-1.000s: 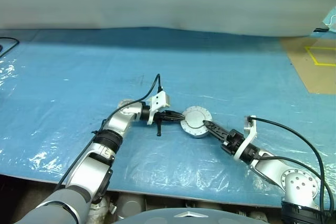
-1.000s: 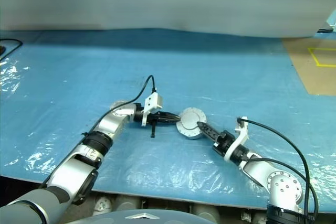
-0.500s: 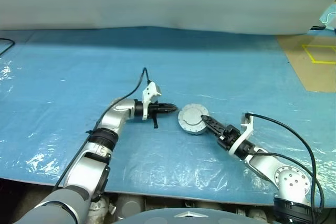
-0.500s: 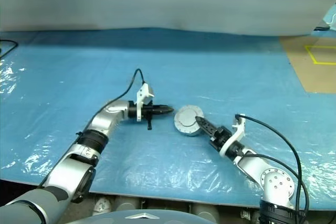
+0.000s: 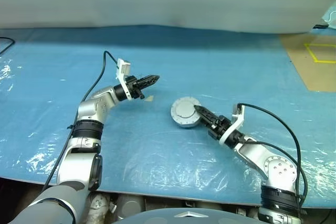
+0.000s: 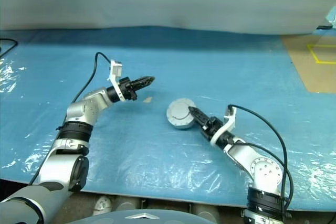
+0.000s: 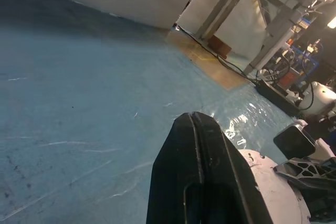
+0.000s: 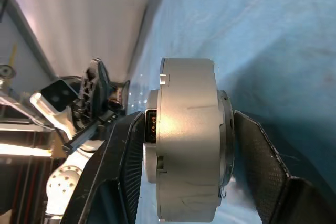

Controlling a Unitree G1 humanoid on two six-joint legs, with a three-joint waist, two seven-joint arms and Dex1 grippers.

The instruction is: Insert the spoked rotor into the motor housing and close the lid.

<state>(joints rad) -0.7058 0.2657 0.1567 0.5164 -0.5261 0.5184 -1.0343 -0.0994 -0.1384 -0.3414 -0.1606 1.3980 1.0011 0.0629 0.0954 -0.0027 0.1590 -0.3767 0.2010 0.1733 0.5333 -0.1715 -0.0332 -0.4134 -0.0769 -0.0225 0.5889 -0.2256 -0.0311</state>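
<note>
The motor housing (image 5: 184, 113) is a silver round body held above the blue table cover, its flat silver lid (image 6: 178, 110) on top. The spoked rotor is hidden. My right gripper (image 5: 200, 112) is shut on the motor housing from the right, and in the right wrist view its black fingers (image 8: 125, 163) press on the two flat faces of the housing (image 8: 189, 156). My left gripper (image 5: 153, 79) hangs in the air up and to the left of the housing, shut and empty, its fingers (image 7: 195, 129) pressed together.
A small tan scrap (image 5: 148, 98) lies on the blue cover between the left gripper and the housing. A brown board (image 5: 315, 64) with yellow tape sits at the back right. A black cable (image 5: 6, 43) lies at the far left edge.
My left gripper has drawn back from the housing, rising and swinging to the left while staying shut. My right gripper has carried the housing a little to the left.
</note>
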